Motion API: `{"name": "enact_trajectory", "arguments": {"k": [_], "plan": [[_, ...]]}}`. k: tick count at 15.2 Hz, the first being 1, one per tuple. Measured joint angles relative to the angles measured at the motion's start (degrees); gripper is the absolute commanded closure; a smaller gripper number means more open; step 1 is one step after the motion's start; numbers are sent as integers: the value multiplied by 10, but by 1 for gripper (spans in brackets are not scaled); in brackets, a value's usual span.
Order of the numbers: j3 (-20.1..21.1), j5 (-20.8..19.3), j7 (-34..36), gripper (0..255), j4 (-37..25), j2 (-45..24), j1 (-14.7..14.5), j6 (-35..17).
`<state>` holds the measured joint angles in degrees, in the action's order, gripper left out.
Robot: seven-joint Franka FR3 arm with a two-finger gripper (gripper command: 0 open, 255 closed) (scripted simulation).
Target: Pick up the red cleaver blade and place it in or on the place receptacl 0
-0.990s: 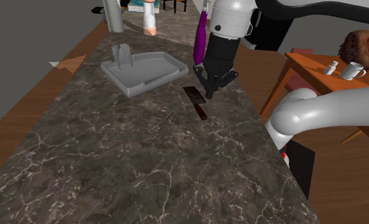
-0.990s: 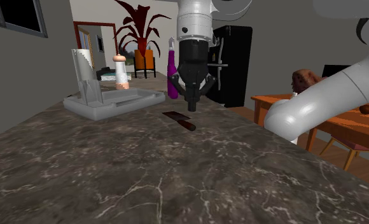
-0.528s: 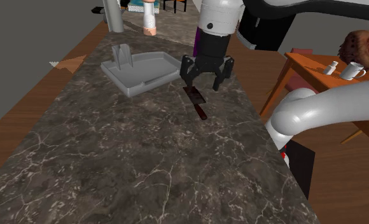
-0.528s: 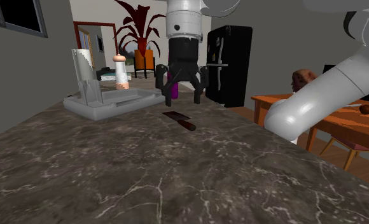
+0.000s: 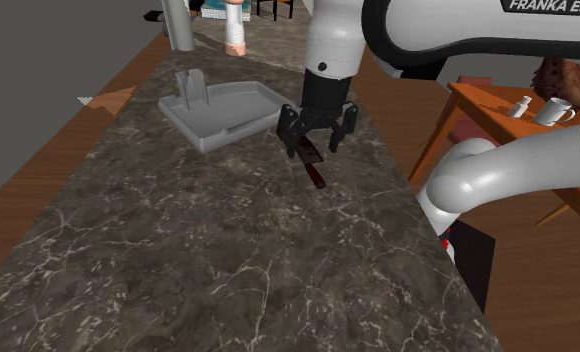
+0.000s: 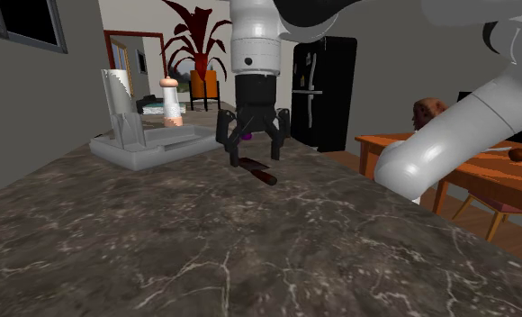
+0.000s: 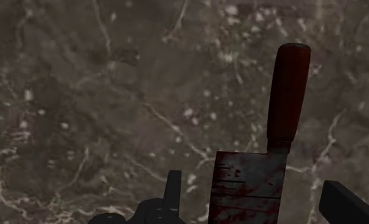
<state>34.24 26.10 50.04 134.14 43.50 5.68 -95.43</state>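
Your jaws hang spread wide above the dark red cleaver that lies on the dark, white-veined marble tabletop.

The cleaver lies flat on the stone: you see a broad rectangular blade in a mottled, streaked dark red, and a rounded handle of a plainer, deeper red running straight out from one corner of it. In the wrist view the blade sits between your two black fingers, and neither finger touches it, so the jaws grasp nothing. In the shoulder view the handle points toward the camera and the blade lies under the jaws. The grey tray with an upright holder stands on the same tabletop, near the cleaver on the shoulder view's left but apart from it. In the second exterior view the cleaver lies just to the right of that tray.
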Motion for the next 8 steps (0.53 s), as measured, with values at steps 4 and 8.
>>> {"name": "enact_trajectory", "arguments": {"k": [4,8], "plan": [[3,2,0,0,5,0,0,-6],[2,1,0,255,4,0,0,-6]]}}
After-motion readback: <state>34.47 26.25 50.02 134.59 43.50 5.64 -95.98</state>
